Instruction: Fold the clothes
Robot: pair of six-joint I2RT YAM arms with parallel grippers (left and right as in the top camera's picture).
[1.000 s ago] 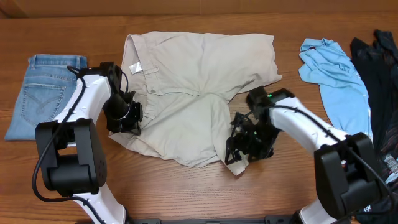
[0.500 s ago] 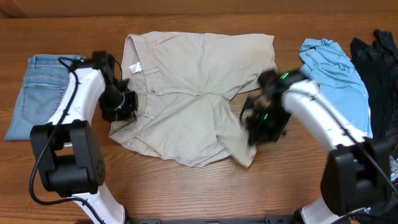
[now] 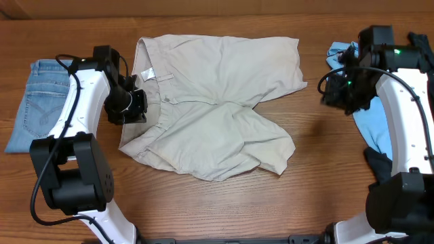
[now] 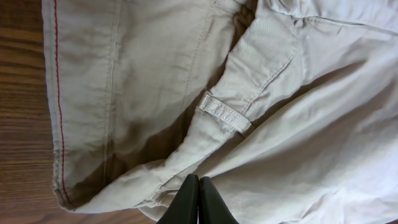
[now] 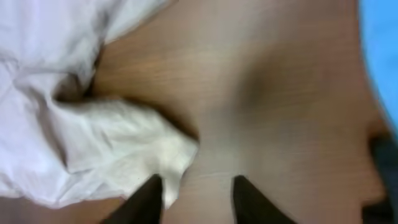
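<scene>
Left end effector (image 4: 198, 202): fingers pressed together, tips above the folded edge of the shorts (image 4: 298, 124), just below a belt loop (image 4: 225, 114). Cannot tell whether cloth is caught between them.

Right end effector (image 5: 198, 185): fingers spread, bare bench (image 5: 261, 93) between them, nothing held. This view is blurred. A loose pale corner of the shorts (image 5: 112, 143) lies just to one side of its fingers.

Overhead: the shorts (image 3: 217, 102) lie mid-bench, with the near leg bunched and creased. The far part lies flatter, and its white label (image 3: 147, 73) shows at the far left. The left end effector (image 3: 129, 108) sits at the left edge of the shorts. The right end effector (image 3: 339, 88) is raised to the right, well apart from them, over the light blue shirt (image 3: 371, 125). Folded jeans (image 3: 44, 95) lie at the far left of the bench (image 3: 319, 190).
</scene>
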